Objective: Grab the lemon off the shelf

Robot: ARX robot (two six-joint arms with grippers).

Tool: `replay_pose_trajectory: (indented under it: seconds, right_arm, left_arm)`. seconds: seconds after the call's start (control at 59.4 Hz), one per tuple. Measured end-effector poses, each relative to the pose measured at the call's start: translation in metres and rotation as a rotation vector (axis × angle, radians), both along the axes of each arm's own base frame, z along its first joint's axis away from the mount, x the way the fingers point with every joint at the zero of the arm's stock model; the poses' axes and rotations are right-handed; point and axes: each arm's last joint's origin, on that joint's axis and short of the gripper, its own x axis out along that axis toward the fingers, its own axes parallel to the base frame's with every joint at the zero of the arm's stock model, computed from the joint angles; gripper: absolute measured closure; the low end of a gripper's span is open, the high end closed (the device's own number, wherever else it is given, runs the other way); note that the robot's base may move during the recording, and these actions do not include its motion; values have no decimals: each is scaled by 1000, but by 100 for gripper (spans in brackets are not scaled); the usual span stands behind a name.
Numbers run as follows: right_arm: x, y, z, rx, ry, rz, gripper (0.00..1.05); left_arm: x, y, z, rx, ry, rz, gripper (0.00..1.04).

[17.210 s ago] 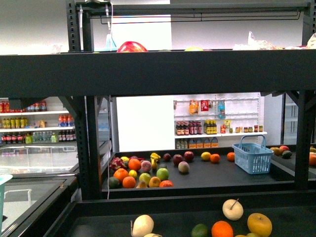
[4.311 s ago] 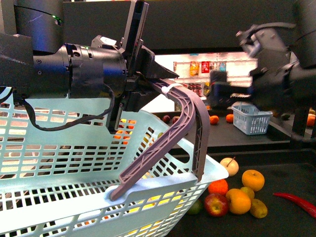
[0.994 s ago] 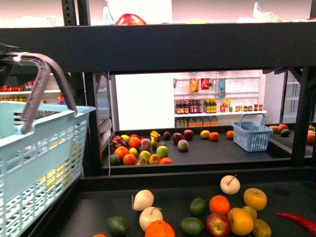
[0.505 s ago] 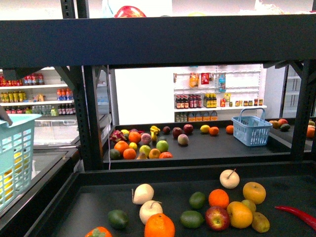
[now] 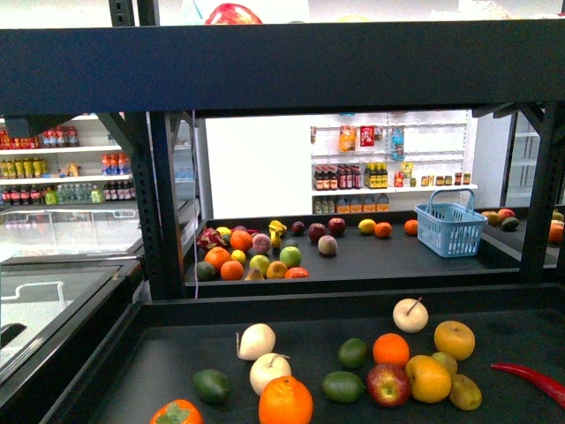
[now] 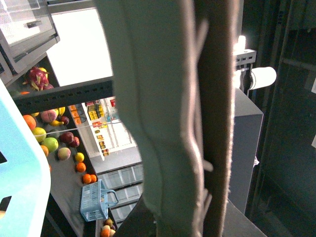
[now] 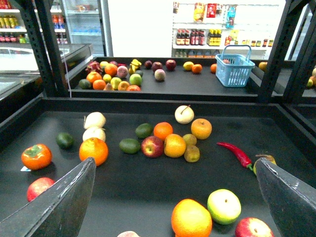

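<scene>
The pale turquoise plastic basket has gone from the left of the front view, so the large black metal shelf (image 5: 291, 79) with its fruit deck is now seen freely. The right tool (image 7: 173, 197) hovers above this deck with fingers wide apart, probably to search; the left tool (image 6: 197, 123) is clamped on a grey basket handle (image 6: 163, 113). The small yellow lemon (image 7: 191, 153) probably lies beside the red apple (image 7: 152, 146) and the oranges, though I am not certain.
</scene>
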Motion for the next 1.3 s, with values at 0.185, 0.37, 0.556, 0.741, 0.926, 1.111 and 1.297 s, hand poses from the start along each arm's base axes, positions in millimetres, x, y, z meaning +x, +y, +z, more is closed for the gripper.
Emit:
replay_pose_trajectory:
  seconds: [0.185,0.37,0.556,0.741,0.926,1.111,1.297]
  right_arm:
    - [0,0,0,0,0,0,7]
    - [0,0,0,0,0,0,7]
    - [0,0,0,0,0,0,7]
    - [0,0,0,0,0,0,7]
    - [0,0,0,0,0,1,7]
    - [0,0,0,0,0,0,7]
    - [0,0,0,0,0,0,7]
  left_arm:
    - [2,1,-12,-20,24,-9,97]
    - [2,2,-13,-20,24,-9,80]
    - [1,1,-8,-16,4,1,48]
    - [1,1,-8,-16,5,-1,15]
    - [-16,9,-13,10,67,-20,8]
    - [-40,30,-14,-1,192,73,8]
    - [-44,24,-8,7,254,55,8]
